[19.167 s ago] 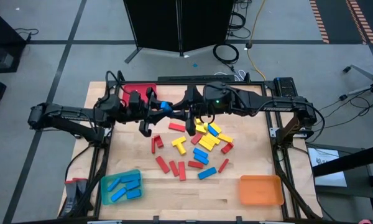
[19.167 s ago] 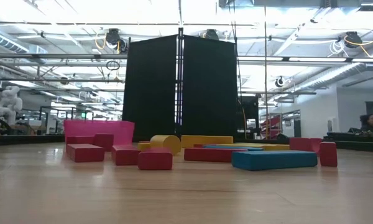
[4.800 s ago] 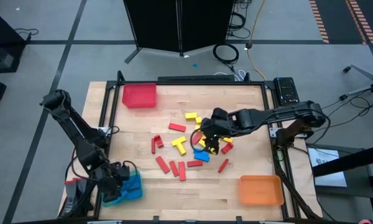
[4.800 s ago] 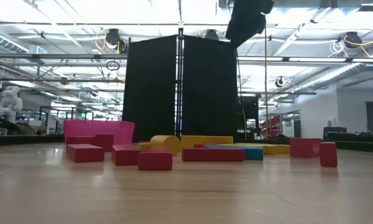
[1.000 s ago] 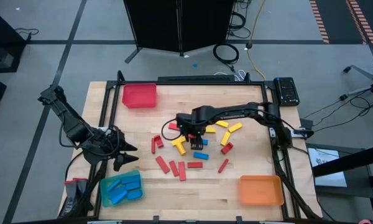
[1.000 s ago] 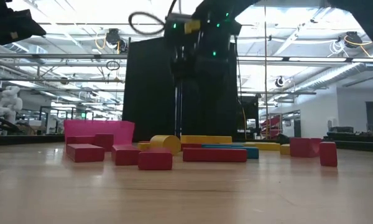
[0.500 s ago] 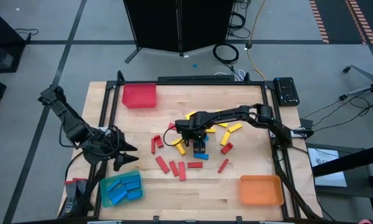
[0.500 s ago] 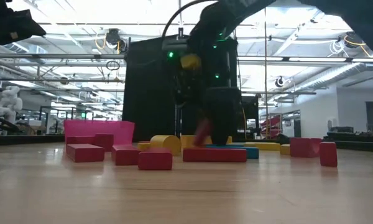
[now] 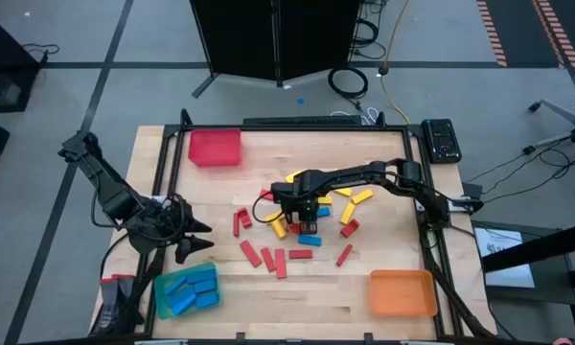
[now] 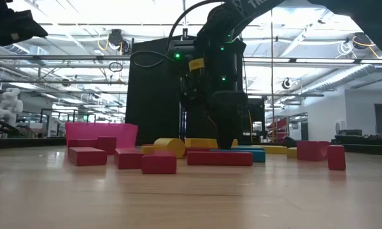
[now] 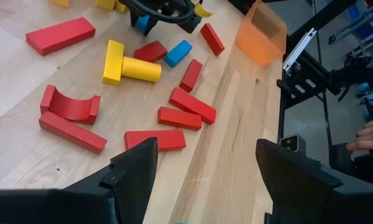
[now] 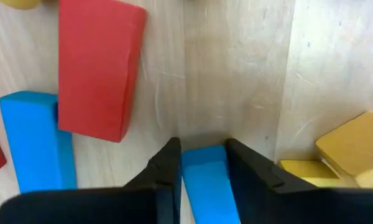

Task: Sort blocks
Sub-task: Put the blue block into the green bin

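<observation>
The right gripper [image 12: 202,163] is down in the pile mid-surface, its dark fingers clamped on a blue block [image 12: 208,182] whose lower end its own body cuts off. From above, the arm hides part of that block. Beside it lie a smooth red bar [image 12: 97,67] and a chunky yellow piece [image 12: 354,142] on pale grained wood. The left gripper [image 11: 202,165] hangs apart, near the green tray [image 9: 185,289].

Two black jointed arms with looping black cables; the right arm [image 10: 216,57] carries a green light and yellow label.
</observation>
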Controlling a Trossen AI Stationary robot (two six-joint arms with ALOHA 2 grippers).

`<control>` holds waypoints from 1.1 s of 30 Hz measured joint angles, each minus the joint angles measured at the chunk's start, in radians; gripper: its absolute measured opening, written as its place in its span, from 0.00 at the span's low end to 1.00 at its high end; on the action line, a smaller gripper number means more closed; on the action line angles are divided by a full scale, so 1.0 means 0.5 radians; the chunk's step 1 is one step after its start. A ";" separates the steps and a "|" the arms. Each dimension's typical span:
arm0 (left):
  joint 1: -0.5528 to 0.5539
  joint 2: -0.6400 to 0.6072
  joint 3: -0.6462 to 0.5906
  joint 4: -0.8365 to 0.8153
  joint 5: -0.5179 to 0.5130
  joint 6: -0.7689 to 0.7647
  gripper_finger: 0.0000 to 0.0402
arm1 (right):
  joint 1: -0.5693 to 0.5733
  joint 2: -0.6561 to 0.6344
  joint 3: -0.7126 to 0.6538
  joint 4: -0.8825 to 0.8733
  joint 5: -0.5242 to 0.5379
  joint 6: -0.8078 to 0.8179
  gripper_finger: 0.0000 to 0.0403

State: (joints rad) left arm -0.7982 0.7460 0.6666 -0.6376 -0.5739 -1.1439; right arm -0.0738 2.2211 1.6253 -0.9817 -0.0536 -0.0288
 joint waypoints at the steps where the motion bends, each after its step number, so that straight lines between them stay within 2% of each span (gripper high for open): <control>1: 0.001 -0.001 0.000 0.000 -0.001 0.000 0.69 | 0.000 -0.009 0.000 -0.001 -0.006 -0.010 0.20; 4: 0.000 0.000 0.000 0.000 -0.001 0.000 0.69 | 0.001 -0.040 -0.003 0.006 -0.006 -0.083 0.21; 5: 0.000 -0.001 0.000 0.000 -0.002 0.002 0.69 | 0.001 -0.047 -0.006 0.017 -0.005 -0.101 0.25; 12: 0.000 -0.001 0.000 -0.008 -0.006 0.013 0.69 | -0.018 -0.200 -0.012 0.032 0.038 -0.101 0.64; 16: 0.000 -0.001 0.000 -0.016 -0.010 0.013 0.69 | -0.035 -0.238 -0.011 -0.128 0.098 -0.124 0.78; 20: 0.000 -0.001 -0.001 -0.016 -0.020 0.011 0.69 | -0.040 -0.245 -0.027 -0.254 0.060 -0.175 0.79; 25: 0.000 0.000 -0.001 -0.015 -0.065 0.001 0.69 | -0.026 -0.251 -0.188 -0.083 0.049 -0.229 0.74; 33: 0.000 0.000 -0.001 -0.015 -0.131 -0.005 0.69 | -0.024 -0.258 -0.339 0.157 0.051 -0.264 0.73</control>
State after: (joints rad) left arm -0.7982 0.7460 0.6662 -0.6453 -0.6395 -1.1461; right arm -0.0856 2.0923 1.4559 -0.9031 -0.0282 -0.1609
